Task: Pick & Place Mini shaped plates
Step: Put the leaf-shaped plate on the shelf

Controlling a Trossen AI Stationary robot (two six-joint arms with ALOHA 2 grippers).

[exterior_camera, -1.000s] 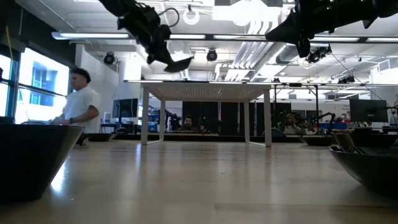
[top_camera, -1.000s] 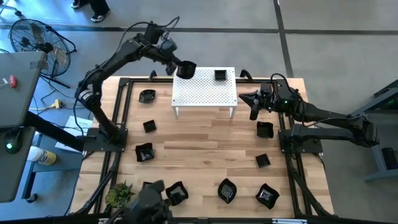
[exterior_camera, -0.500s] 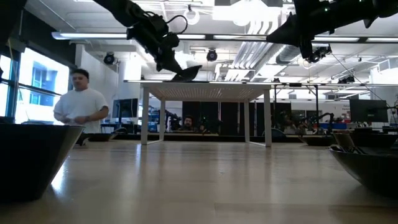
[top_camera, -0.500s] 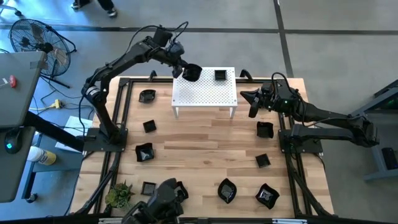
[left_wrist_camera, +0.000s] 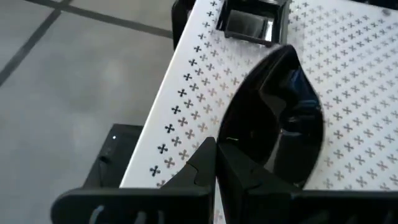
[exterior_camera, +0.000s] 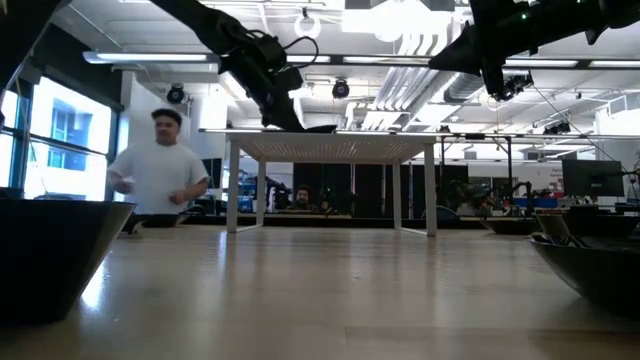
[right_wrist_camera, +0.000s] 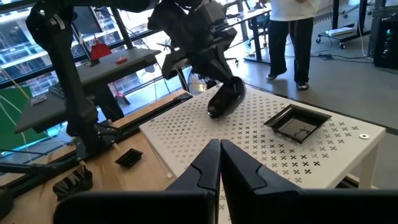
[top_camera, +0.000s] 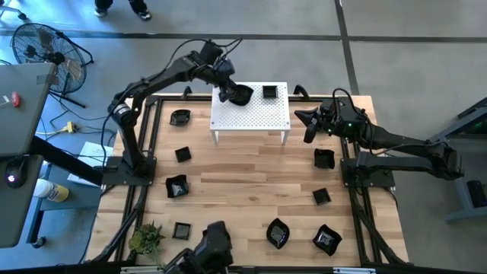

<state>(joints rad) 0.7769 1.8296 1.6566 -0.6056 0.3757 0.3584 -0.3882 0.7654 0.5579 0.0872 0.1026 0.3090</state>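
Observation:
My left gripper (top_camera: pixel 230 91) is over the white perforated rack (top_camera: pixel 259 122), shut on a rounded glossy black dish (top_camera: pixel 242 95). The right wrist view shows that dish (right_wrist_camera: pixel 227 96) tilted on the rack top. A square black dish (top_camera: pixel 269 92) lies flat at the rack's far edge. My right gripper (top_camera: pixel 307 128) hovers, shut on nothing, just off the rack's right end. Several more black dishes lie on the wooden table, for instance near the left edge (top_camera: pixel 180 117) and the near edge (top_camera: pixel 278 232). My left gripper (left_wrist_camera: pixel 216 163) pinches the rounded dish by its rim (left_wrist_camera: pixel 231 142) between the two fingers. It comes from above, slanting in from the table's left. The dish is tilted, and its low edge (right_wrist_camera: pixel 214 113) looks to rest on the rack's top.
The rack stands on short legs at the table's far middle. Loose dishes sit along the left (top_camera: pixel 183 154), right (top_camera: pixel 324 159) and near (top_camera: pixel 327 239) sides. A small green plant (top_camera: pixel 144 237) is at the near left corner. A person (exterior_camera: pixel 160 175) walks behind the table.
My left gripper has carried the rounded dish toward the table's right and down, from beyond the rack's far left corner to above its top. The dish has come from clear above the rack to level with its surface. The person behind has walked on.

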